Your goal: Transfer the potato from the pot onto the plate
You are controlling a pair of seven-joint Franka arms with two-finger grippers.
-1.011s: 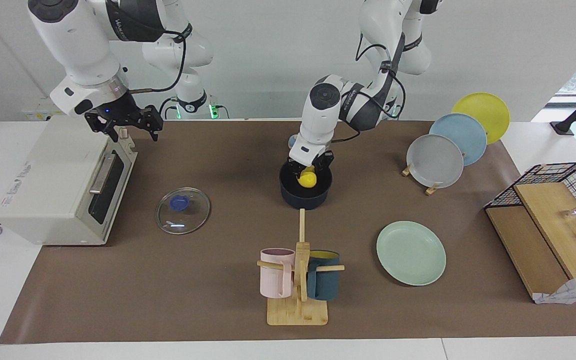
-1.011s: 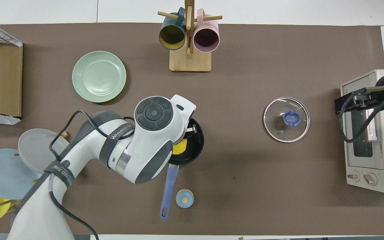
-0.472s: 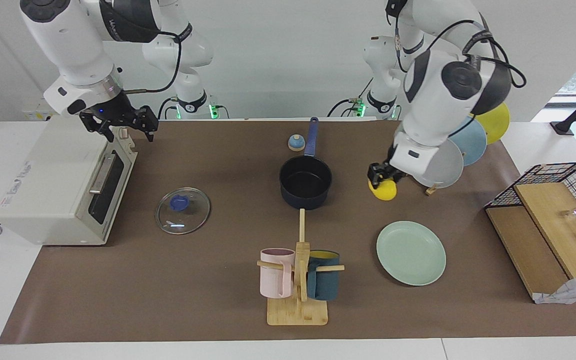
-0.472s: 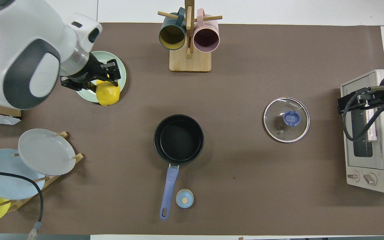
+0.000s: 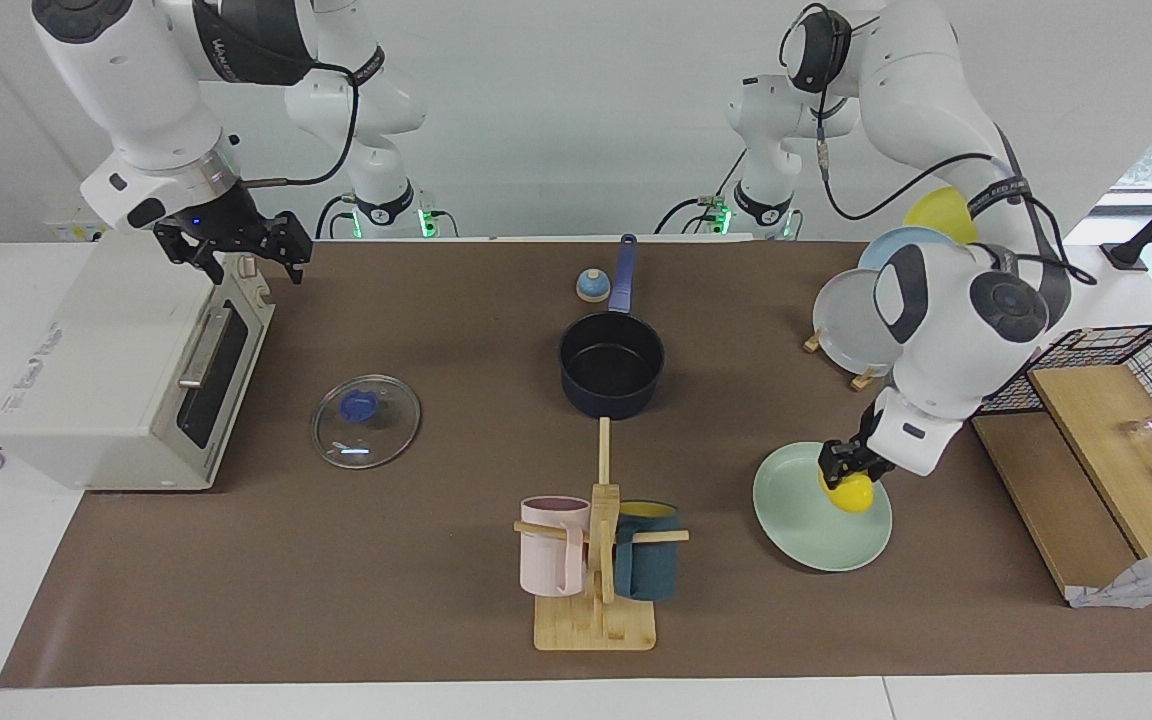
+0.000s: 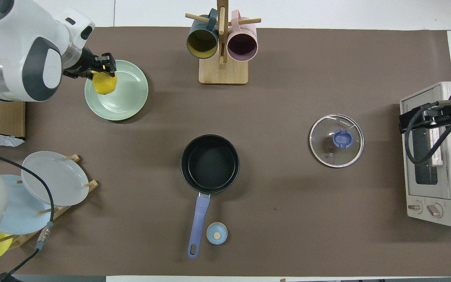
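Nearest the robots, a small blue knob sits on the desk just beside the pot's long blue handle. The pot is a dark navy saucepan with a black inside, and it stands with nothing in it, about midway between the two arms' ends. Toward the left arm's end, a rack holds a grey, a blue and a yellow plate on edge.

The right gripper waits over the toaster oven at the right arm's end, its fingers spread wide and holding nothing. A glass lid with a blue knob lies flat between the oven and the pot.

Farther out, the left gripper hangs over the mint plate, clamped on the potato. The potato is small, bright yellow, lumpy and oval with a glossy plastic sheen; it pokes out below the fingertips, over the part of the plate toward the left arm's end. Whether it touches the plate cannot be told. The plate itself is pale green, round and flat, wider than the pot.

Farthest from the robots, a wooden mug tree carries a pink mug and a teal mug.
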